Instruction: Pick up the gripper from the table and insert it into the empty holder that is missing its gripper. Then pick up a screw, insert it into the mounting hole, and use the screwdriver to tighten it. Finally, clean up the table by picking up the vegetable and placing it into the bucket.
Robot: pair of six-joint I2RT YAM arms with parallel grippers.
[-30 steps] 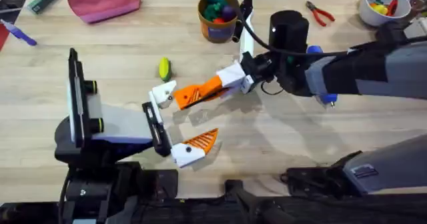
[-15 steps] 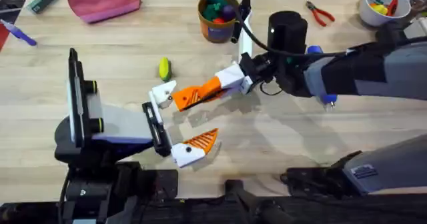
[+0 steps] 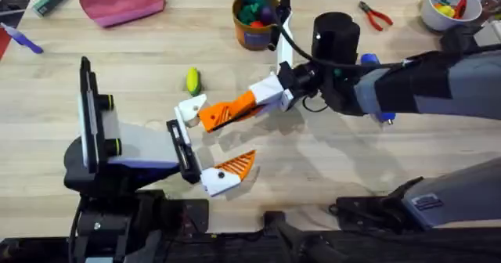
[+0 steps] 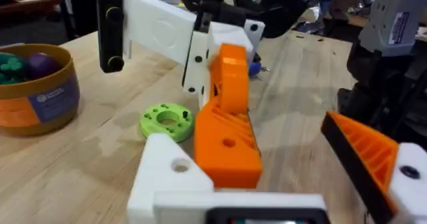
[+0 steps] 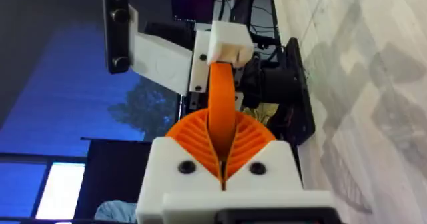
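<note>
At the centre of the table (image 3: pixel 376 169), the right gripper (image 3: pixel 270 93) reached in from the right side with its fingers clamped together on the gripper (image 3: pixel 228 109), the small orange wedge. The wedge was held tilted, its lower end pressed against the holder (image 3: pixel 190 109), the bare white block on the far finger of the left gripper (image 3: pixel 205 144). Whether the wedge was fully seated in that block could not be told. From the left wrist, the orange wedge (image 4: pixel 229 124) stood upright just beside the white holder (image 4: pixel 170 177), with the right arm's white fingers gripping its top. From the right wrist, the wedge (image 5: pixel 221 114) ran straight out between the two ribbed pads (image 5: pixel 250 139), which were closed on it.

The left gripper was held well above the table with its jaws spread apart, holding nothing; its near finger carried its own orange wedge (image 3: pixel 235 166).

The vegetable (image 3: pixel 192 81), yellow with green ends, lay on the bare wood beyond the holder, apart from both arms. The bucket (image 3: pixel 256 19) stood upright near the far edge, already containing coloured toy pieces. A round green disc (image 4: pixel 167 121) rested on the table between the bucket (image 4: pixel 37 91) and the wedge. Red-handled pliers (image 3: pixel 376 16) and a white bowl (image 3: pixel 445 6) sat at the far right; a pink pouch (image 3: pixel 121 1) lay at the far left.
</note>
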